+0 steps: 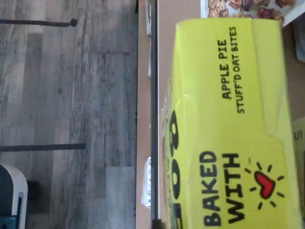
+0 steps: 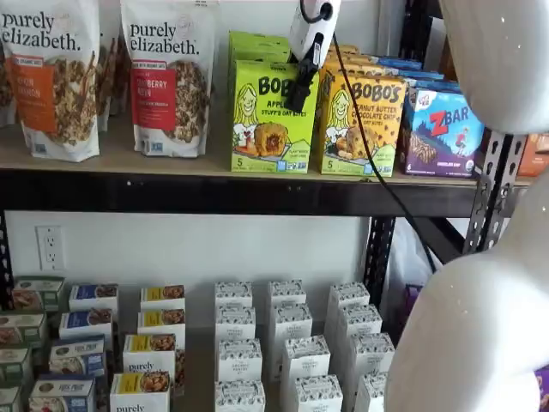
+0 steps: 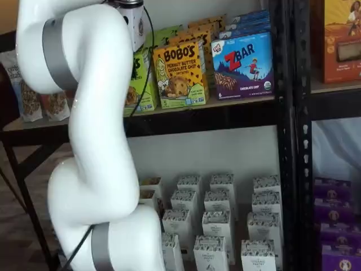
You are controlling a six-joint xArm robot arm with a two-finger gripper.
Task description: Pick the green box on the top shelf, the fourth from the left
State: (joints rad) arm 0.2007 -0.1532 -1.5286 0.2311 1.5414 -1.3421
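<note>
The white arm (image 3: 90, 141) stood nearest the cameras in both shelf views, between them and the shelves. Beyond it, the gripper (image 2: 300, 86) hung down at the upper right corner of the green box (image 2: 273, 116), a black finger lying against the box's front edge; seen side-on like this, whether the fingers had closed on the box could not be told. A black cable (image 2: 369, 154) trailed down from it across the yellow-orange Bobo's box (image 2: 360, 124). The green box stood upright at the front of the top shelf (image 2: 171, 167), just beside the yellow-orange box on one side, with granola bags (image 2: 167, 77) on the other. A blue ZBar box (image 2: 444, 133) stood further along. In the wrist view the green box's top panel (image 1: 228, 129) filled much of the picture, reading "Apple Pie Stuff'd Oat Bites".
</note>
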